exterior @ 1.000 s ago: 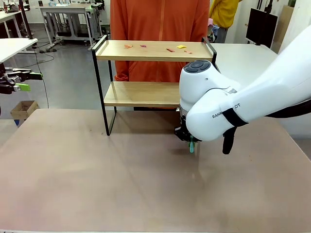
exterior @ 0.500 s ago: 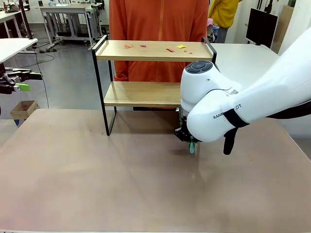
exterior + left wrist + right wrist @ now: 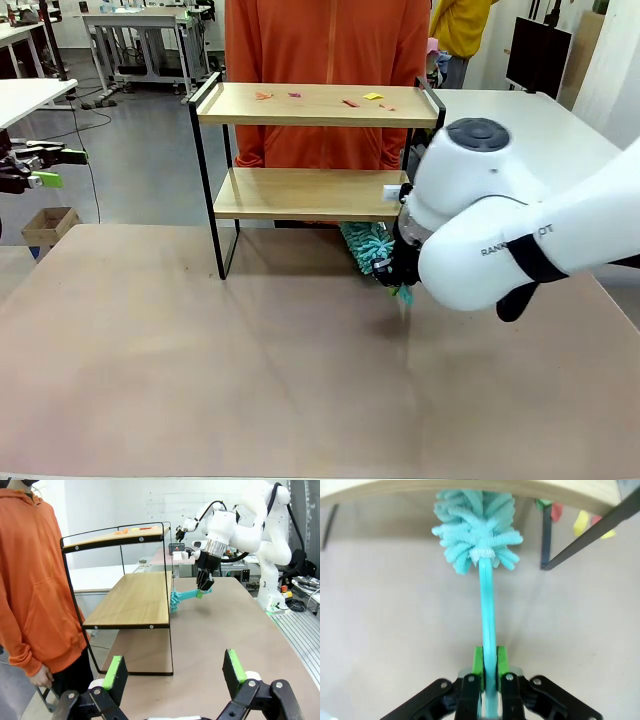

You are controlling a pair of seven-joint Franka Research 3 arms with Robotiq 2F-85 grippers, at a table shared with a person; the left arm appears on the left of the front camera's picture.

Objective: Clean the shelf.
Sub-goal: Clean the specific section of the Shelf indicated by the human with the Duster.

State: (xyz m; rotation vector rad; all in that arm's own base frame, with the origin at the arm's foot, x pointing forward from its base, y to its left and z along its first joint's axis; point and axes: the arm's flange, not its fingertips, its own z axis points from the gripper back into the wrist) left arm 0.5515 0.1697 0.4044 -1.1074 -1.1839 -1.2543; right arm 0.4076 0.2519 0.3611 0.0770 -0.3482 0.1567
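The shelf (image 3: 300,192) stands at the table's far side, with small coloured scraps (image 3: 345,100) scattered on its top board. My right gripper (image 3: 400,272) is shut on the handle of a teal duster (image 3: 365,247). The fluffy duster head sits under the right end of the lower board. In the right wrist view the gripper (image 3: 489,667) clamps the handle, and the duster (image 3: 475,530) points up at the board's underside (image 3: 560,490). My left gripper (image 3: 175,670) is open and holds nothing. It hovers far left (image 3: 60,167), off the table's side, facing the shelf (image 3: 135,597).
A person in an orange hoodie (image 3: 330,40) stands right behind the shelf. In the right wrist view a black shelf leg (image 3: 585,535) runs close to the duster, with small red and yellow bits (image 3: 580,522) beyond it. The brown tabletop (image 3: 250,380) lies bare in front.
My right arm has turned. The duster, which hung down with just its handle tip showing, now points its head under the lower board.
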